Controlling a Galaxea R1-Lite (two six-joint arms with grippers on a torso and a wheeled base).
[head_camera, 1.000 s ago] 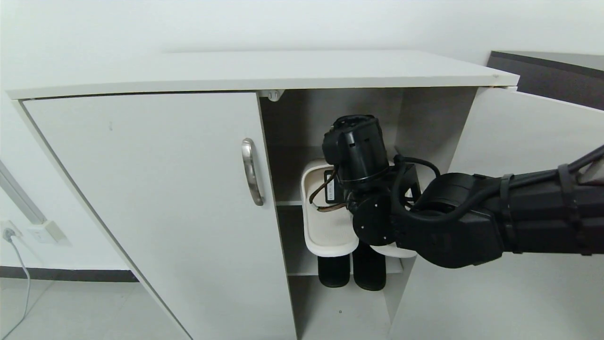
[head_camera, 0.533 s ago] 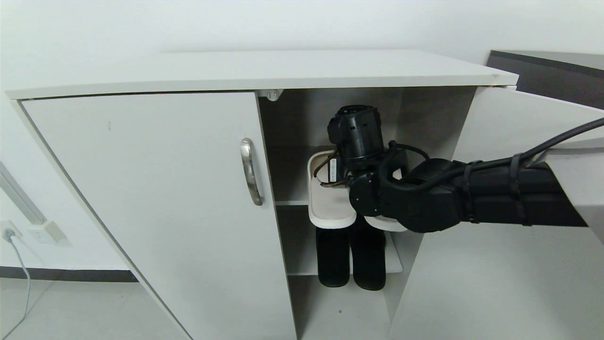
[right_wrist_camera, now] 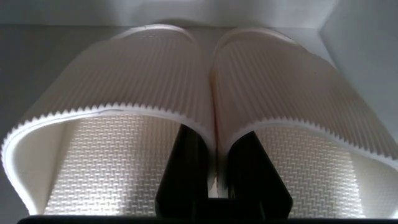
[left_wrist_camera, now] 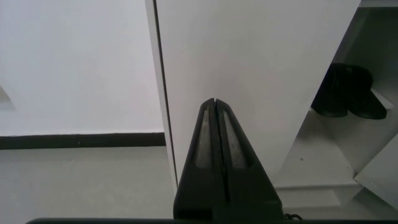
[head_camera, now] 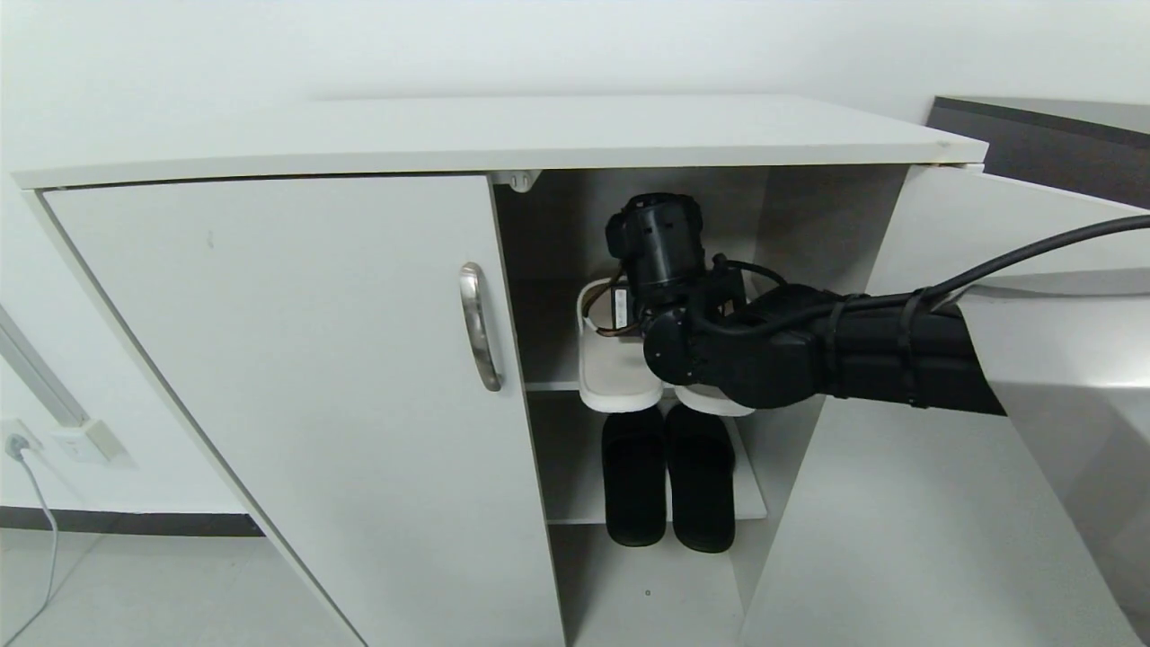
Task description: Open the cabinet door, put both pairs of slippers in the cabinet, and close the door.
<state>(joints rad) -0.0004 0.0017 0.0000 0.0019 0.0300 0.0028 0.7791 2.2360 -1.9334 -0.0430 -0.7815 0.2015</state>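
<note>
The white cabinet [head_camera: 503, 130] has its left door [head_camera: 296, 377] closed and its right door [head_camera: 898, 503] swung open. A black pair of slippers [head_camera: 669, 490] lies side by side on the middle shelf, also seen as black slippers [left_wrist_camera: 348, 92] in the left wrist view. My right arm reaches into the upper compartment with the white slippers [head_camera: 615, 373], whose heels stick out over the shelf's front edge. The right gripper [right_wrist_camera: 216, 140] is shut on the white slippers [right_wrist_camera: 211, 93], one finger under each strap, pinching the inner walls together. My left gripper [left_wrist_camera: 214, 106] is shut and empty, facing the closed door.
A metal handle [head_camera: 479, 325] is on the closed left door near the opening. A wall socket with a cable [head_camera: 18, 445] sits low on the left. A dark panel [head_camera: 1042, 135] stands behind the cabinet on the right. The bottom compartment [head_camera: 647, 593] has free room.
My right arm has pushed the white slippers deeper into the upper compartment. The black pair below has come fully into sight.
</note>
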